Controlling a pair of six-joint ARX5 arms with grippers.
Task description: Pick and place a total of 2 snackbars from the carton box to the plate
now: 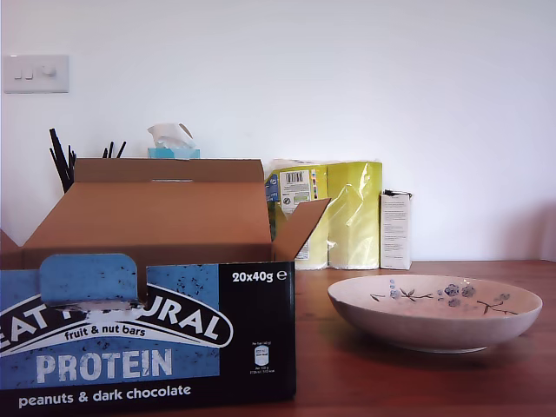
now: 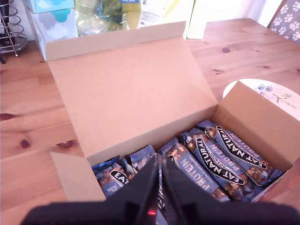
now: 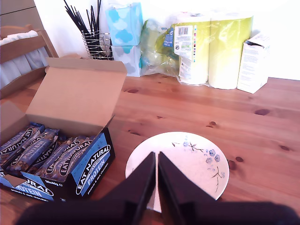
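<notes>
wooden table (image 1: 417, 382) against a white wall; clutter along the back in the exterior view: tissue box (image 1: 174, 152), yellow paper-towel pack (image 1: 343, 213), small white carton (image 1: 396, 229). none of it belongs to the task.

carton box (image 1: 148, 334) fills the lower left of the exterior view, lid flap folded back and side flaps splayed, so the inside is reachable from above. snackbars (image 2: 225, 157) lie flat in a row inside it, labels up, touching one another; seen in both wrist views, hidden by the printed front in the exterior view.

plate (image 1: 434, 311) sits at the lower right of the exterior view, just beside the box and apart from it. it looks bare: no bar on it, so judged 0 of 2 placed.

my first end effector (image 2: 159, 187) hangs short of the open box, jaws pressed together, holding nothing. tips point toward the bars at the near edge. judged: poised for the first pick, but the jaws must spread before descent.

my second end effector (image 3: 156, 180) hovers short of the near rim of the plate, jaws likewise closed and empty. judged: parked clear of the box.

risk: bars packed tight, a neighbour may lift too.
</notes>
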